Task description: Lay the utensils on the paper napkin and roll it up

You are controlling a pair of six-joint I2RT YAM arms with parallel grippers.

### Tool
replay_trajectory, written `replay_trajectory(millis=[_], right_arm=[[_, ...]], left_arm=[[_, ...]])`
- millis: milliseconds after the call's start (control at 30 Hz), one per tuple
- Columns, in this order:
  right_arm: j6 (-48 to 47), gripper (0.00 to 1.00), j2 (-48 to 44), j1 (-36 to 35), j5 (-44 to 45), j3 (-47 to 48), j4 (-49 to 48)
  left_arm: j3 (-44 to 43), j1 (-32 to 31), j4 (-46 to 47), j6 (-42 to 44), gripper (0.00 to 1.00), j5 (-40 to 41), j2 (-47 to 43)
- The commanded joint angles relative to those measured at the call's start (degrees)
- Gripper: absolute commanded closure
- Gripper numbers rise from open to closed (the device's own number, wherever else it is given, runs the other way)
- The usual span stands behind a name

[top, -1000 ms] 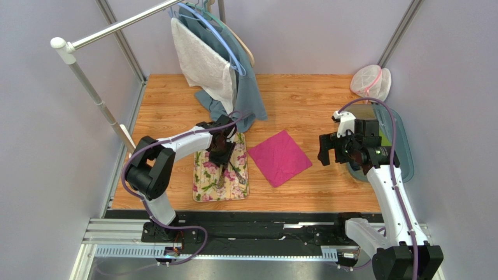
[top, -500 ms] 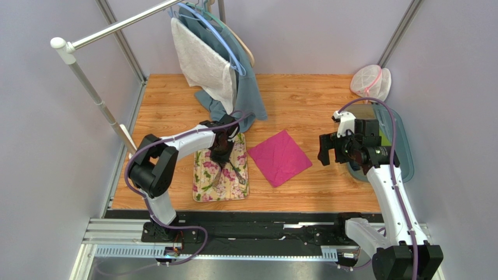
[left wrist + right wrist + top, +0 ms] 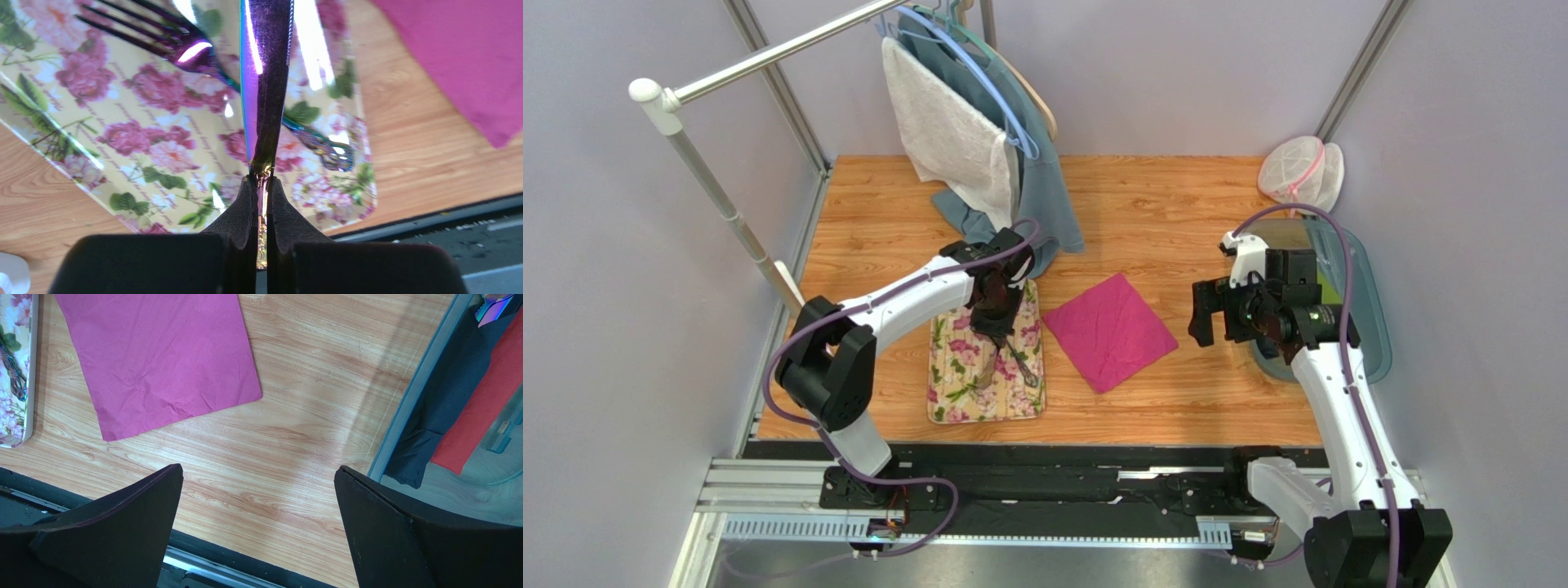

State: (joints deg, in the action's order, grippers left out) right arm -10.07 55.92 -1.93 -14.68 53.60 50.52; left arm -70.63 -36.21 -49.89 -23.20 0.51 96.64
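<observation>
Honestly, left gripper (image 3: 261,182) pinching the knife (image 3: 270,73) by its end could let it swivel; right gripper (image 3: 259,470) gapes empty.

**Hidden and cropped regions**

In the left wrist view, we see the held utensil (image 3: 268,79) leave the top edge, its handle end buried inside the left end effector (image 3: 261,184). The fork (image 3: 159,37) and the paper napkin (image 3: 466,55) are cropped too. From above, the utensils (image 3: 1020,358) are small but can be made out.
</observation>
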Motion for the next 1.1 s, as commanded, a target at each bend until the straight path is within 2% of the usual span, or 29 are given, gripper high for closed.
replay_trajectory(millis=[0,333,367,667,867,1067], right_arm=[[1.7,0.0,0.2,0.4,-1.0,0.3,-1.7],[2.8,0.0,2.0,0.4,1.1,1.7,-1.7],[3.0,0.0,2.3,0.4,1.6,2.1,-1.7],[5.0,0.0,6.2,1.4,0.4,4.4,-1.3],[5.6,0.0,8.1,3.1,-1.1,5.7,-1.7],[5.8,0.0,10.3,3.1,-1.4,7.1,-1.8]], left_arm=[[-6.4,-4.0,-3.5,-4.6,1.0,-1.9,-1.4],[-26.2,-13.4,-4.3,-12.1,1.0,-0.6,11.2],[-30.2,-14.1,-4.7,-12.6,1.0,2.2,13.9],[-48.4,-14.9,-4.6,-14.2,1.0,2.1,27.0],[-52.8,-14.9,-1.3,-14.9,1.0,2.3,31.9],[-52.0,-14.7,-1.0,-16.6,1.0,2.0,34.6]])
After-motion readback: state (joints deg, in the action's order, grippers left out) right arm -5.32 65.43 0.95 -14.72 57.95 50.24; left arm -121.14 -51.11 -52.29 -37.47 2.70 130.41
